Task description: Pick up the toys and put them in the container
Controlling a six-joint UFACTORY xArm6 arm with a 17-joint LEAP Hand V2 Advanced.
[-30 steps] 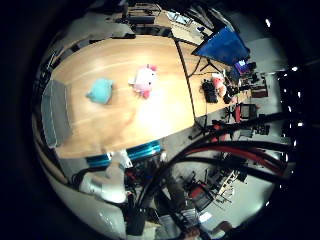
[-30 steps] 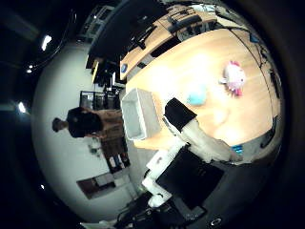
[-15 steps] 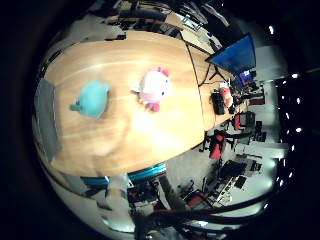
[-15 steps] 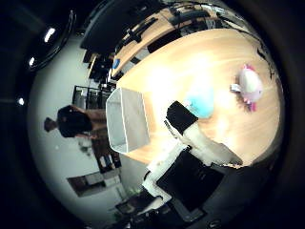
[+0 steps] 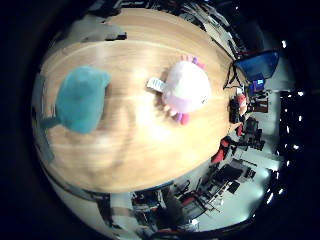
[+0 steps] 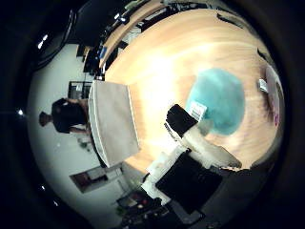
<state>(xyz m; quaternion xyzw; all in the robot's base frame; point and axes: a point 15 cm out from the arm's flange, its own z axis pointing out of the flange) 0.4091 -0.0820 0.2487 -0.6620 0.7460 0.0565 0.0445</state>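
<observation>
A teal plush toy (image 6: 217, 100) lies on the wooden table (image 5: 150, 150), close under my palm. Beside it lies a pink and white plush toy (image 5: 185, 90) with a white tag. My right hand (image 6: 190, 143) hangs just above the teal toy, a white finger with a black tip (image 6: 180, 119) reaching out beside it and touching nothing. It holds nothing. A grey rectangular container (image 6: 112, 121) stands on the table on the far side of the teal toy from the pink one.
The table's edge (image 5: 165, 182) runs near the toys, with chairs and office gear on the floor beyond it. A blue screen (image 5: 257, 62) stands past the table's far end.
The palm has dropped towards the table, so both toys fill far more of the views. The toys and the container have not moved on the table.
</observation>
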